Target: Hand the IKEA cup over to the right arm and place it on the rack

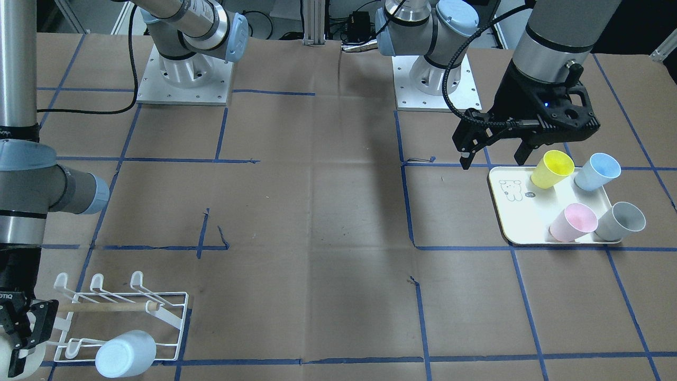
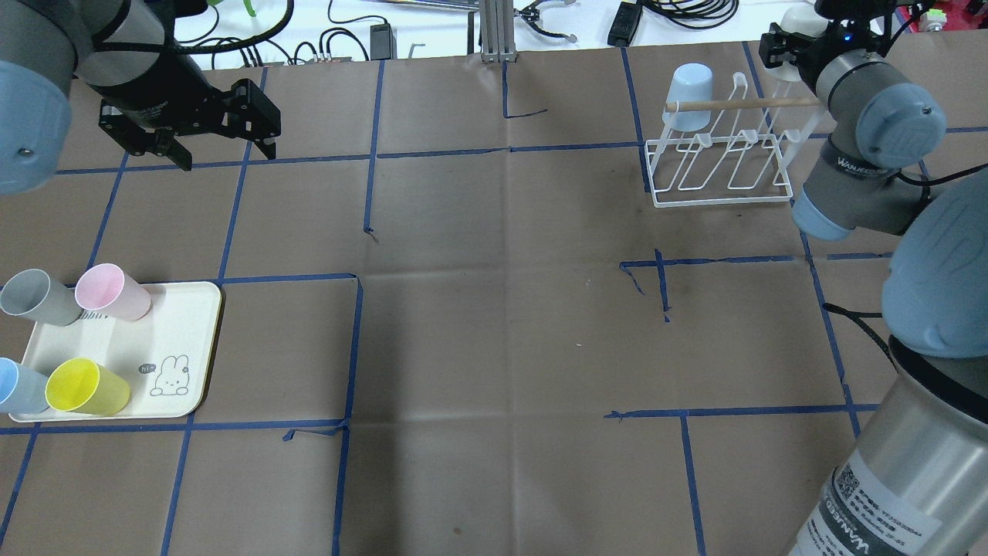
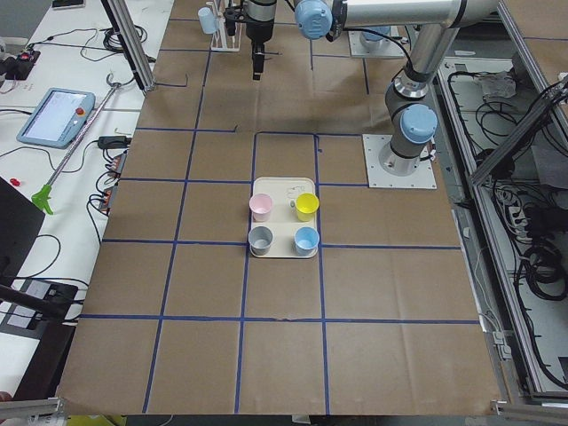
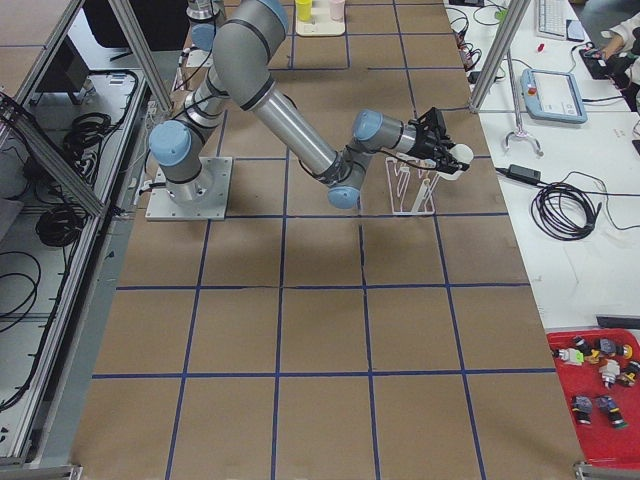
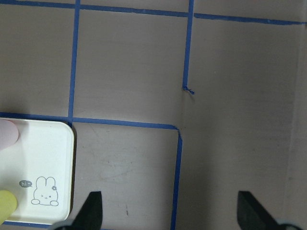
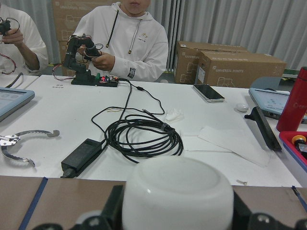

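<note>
Tray (image 2: 197, 324) at the left end of the table (image 2: 494, 324), bearing four cups (image 2: 112, 292) in two rows. Rack (image 2: 722, 166) at far right: upturned cup (image 2: 689, 93) on its inner end, right gripper (image 4: 445, 150) with held cup (image 6: 177, 191) at its outer end.

Your counter (image 2: 494, 309) is covered edge to edge in creased brown paper, marked into large squares with blue tape (image 2: 351, 347) that is torn and curling at a few ends. On the robot's left side a cream tray (image 2: 181, 324) with a rabbit drawing lies flat on the paper, and well apart from it, at the far side on the robot's right, stands the white wire rack (image 2: 725, 139). Bolted to the counter are the right arm's mounting plate (image 1: 211, 90) and the left arm's mounting plate (image 1: 470, 95).
</note>
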Robot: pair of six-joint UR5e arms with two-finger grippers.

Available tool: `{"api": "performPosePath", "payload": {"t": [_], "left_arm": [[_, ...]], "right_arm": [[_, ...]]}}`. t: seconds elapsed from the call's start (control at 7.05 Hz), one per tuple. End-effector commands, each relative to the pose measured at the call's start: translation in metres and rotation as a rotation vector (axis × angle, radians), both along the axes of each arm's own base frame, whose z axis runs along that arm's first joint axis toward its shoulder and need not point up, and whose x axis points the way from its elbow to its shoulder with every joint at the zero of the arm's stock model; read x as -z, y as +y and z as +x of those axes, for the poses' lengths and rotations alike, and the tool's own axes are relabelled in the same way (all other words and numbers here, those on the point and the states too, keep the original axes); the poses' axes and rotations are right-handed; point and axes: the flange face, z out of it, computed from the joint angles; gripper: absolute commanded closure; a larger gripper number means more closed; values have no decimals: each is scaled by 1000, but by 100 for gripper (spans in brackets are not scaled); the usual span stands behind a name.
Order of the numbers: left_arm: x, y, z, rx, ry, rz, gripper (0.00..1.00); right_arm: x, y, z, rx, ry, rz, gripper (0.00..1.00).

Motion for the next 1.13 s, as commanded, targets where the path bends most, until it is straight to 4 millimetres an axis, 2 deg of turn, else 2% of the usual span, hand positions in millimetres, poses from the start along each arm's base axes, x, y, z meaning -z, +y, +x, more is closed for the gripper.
{"api": "performPosePath", "payload": {"t": [0.0,0.14,0.28,0.57,0.71,0.99], "left_arm": [[2,-7,0,2,-3,-20,0],[2,-8,0,11,-3,-20,0],[1,-7,0,16,-4,-21,0],[-1,-5,-7,46,-7,-25,0],[-2,-5,-10,54,-7,-27,0],[2,-5,-11,86,-10,-17,0]], "right_arm": [[13,8,3,8,-2,16,67],[13,9,3,12,-2,15,12],[12,9,3,12,-11,12,1],[6,9,4,8,-12,9,0],[-6,10,9,-8,-12,-5,0],[-58,20,32,-21,-27,-82,0]]}}
